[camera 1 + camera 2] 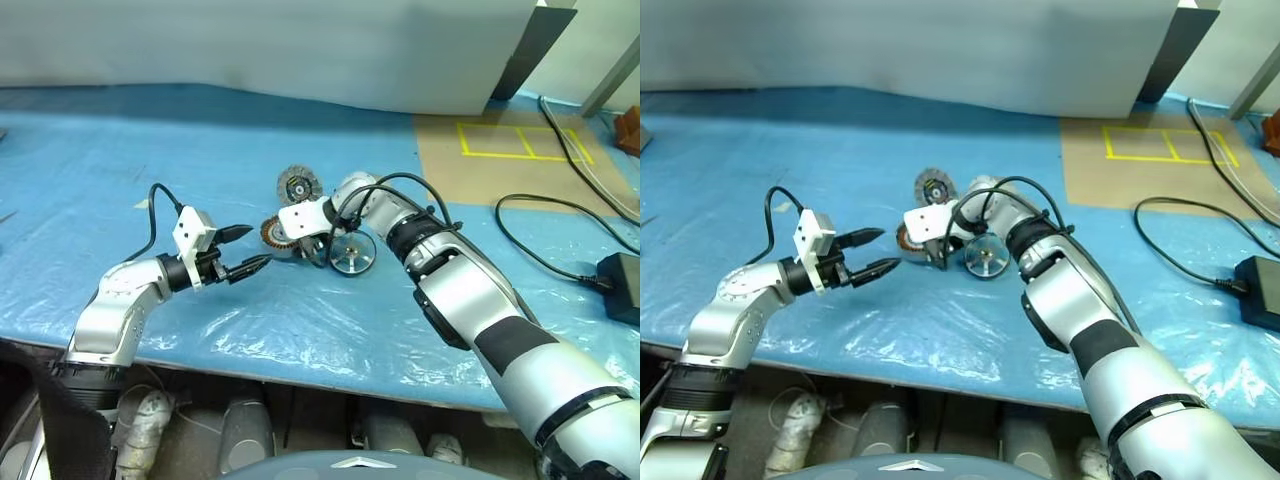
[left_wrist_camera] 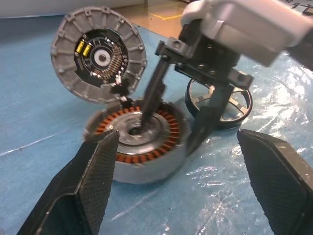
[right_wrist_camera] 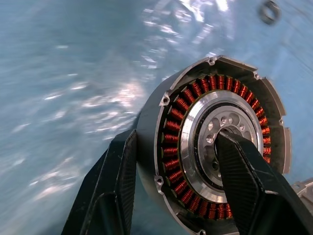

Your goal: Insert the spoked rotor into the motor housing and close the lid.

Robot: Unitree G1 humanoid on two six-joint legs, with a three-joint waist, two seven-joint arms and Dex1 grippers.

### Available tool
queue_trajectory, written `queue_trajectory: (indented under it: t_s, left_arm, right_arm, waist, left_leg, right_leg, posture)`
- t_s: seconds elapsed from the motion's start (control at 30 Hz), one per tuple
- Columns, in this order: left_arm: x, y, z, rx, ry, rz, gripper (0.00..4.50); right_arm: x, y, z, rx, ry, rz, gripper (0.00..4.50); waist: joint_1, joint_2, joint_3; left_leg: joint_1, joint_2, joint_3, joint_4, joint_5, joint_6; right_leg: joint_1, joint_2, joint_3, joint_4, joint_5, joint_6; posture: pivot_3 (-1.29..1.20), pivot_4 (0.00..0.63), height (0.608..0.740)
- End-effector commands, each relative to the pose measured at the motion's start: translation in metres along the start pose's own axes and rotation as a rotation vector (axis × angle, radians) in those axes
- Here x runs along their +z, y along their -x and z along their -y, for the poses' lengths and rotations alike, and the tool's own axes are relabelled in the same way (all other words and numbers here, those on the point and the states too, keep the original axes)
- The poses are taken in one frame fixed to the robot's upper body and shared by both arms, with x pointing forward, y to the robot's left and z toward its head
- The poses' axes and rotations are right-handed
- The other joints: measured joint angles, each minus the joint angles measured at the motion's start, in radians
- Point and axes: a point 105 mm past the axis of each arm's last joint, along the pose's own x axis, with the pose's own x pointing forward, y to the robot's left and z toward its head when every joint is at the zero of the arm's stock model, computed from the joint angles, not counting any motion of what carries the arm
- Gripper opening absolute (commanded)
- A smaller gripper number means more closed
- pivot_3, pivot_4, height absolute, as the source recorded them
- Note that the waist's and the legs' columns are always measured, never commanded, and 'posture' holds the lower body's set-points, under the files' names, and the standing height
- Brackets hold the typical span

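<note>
Blue plastic sheeting [image 1: 300, 330] covers the work surface, and all the parts sit in one small cluster at about twelve o'clock from the robot's chest. Nearest is the left gripper [image 1: 250, 250], fingers spread wide and holding nothing, level and aimed toward three o'clock at that cluster, a short gap off. Just past it is the right gripper [image 3: 176, 191], reaching down from the four o'clock side: one finger sits in the hollow centre of the motor housing [image 2: 142, 142], the other outside its silver wall, so the ring of copper windings is pinched between them. I judge this a grip on the housing, which sits roughly flat, its open side facing up.

From the housing, the spoked rotor [image 1: 352, 252] rests just beside it at roughly three o'clock, flat on the sheet, untouched. The lid [image 1: 298, 186] lies just beyond at about twelve o'clock, its dark inner face turned up toward the cameras.

Count: one housing, one rotor, one lid. The right arm is nearer the rotor; the empty left could steady the housing
</note>
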Motion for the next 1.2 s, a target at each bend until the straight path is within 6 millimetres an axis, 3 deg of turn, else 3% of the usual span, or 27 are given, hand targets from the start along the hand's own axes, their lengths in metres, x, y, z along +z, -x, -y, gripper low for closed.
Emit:
queue_trajectory:
  t_s: [0.03, 0.3, 0.37, 0.9, 1.2]
  left_arm:
    - [0.012, 0.003, 0.001, -0.004, -0.037, 0.032, 4.08]
    - [0.010, 0.003, 0.007, -0.032, -0.018, 0.009, 4.08]
    - [0.010, 0.004, 0.007, -0.034, -0.013, 0.003, 4.08]
    - [0.013, -0.004, 0.010, -0.058, -0.017, -0.002, 4.08]
    - [0.013, -0.007, 0.010, -0.069, -0.019, -0.002, 4.08]
  right_arm:
    - [0.022, 0.002, -0.025, 0.099, 0.122, 0.096, 2.09]
    - [0.051, -0.011, -0.072, 0.130, 0.216, 0.197, 2.09]
    - [0.057, -0.010, -0.071, 0.113, 0.200, 0.232, 2.09]
    - [0.025, -0.008, -0.048, -0.018, 0.426, 0.036, 2.09]
    - [0.022, -0.011, -0.047, -0.018, 0.466, 0.031, 2.09]
  waist:
    - [0.001, -0.001, 0.000]
    - [-0.008, -0.001, 0.000]
    - [-0.009, -0.001, 0.000]
    - [-0.007, -0.002, 0.001]
    - [-0.008, -0.002, 0.001]
  left_leg:
    - [0.000, -0.001, 0.000, 0.000, 0.000, 0.000]
    - [0.004, 0.001, 0.000, -0.001, -0.001, -0.002]
    - [0.004, 0.001, 0.000, -0.001, -0.002, -0.003]
    - [0.003, -0.001, 0.000, 0.000, -0.001, -0.005]
    - [0.003, -0.001, 0.000, 0.000, -0.001, -0.004]
  right_leg:
    - [0.000, 0.000, 0.000, 0.000, 0.000, 0.000]
    - [0.001, 0.002, 0.000, 0.001, 0.000, 0.000]
    - [0.002, 0.002, 0.001, 0.001, 0.000, 0.000]
    - [0.002, 0.001, 0.002, 0.000, 0.000, 0.000]
    - [0.002, 0.001, 0.002, 0.000, 0.000, 0.000]
  posture:
    - [0.00, 0.150, 0.740]
    - [0.00, 0.150, 0.740]
    - [0.00, 0.150, 0.740]
    - [0.00, 0.150, 0.740]
    - [0.00, 0.150, 0.740]
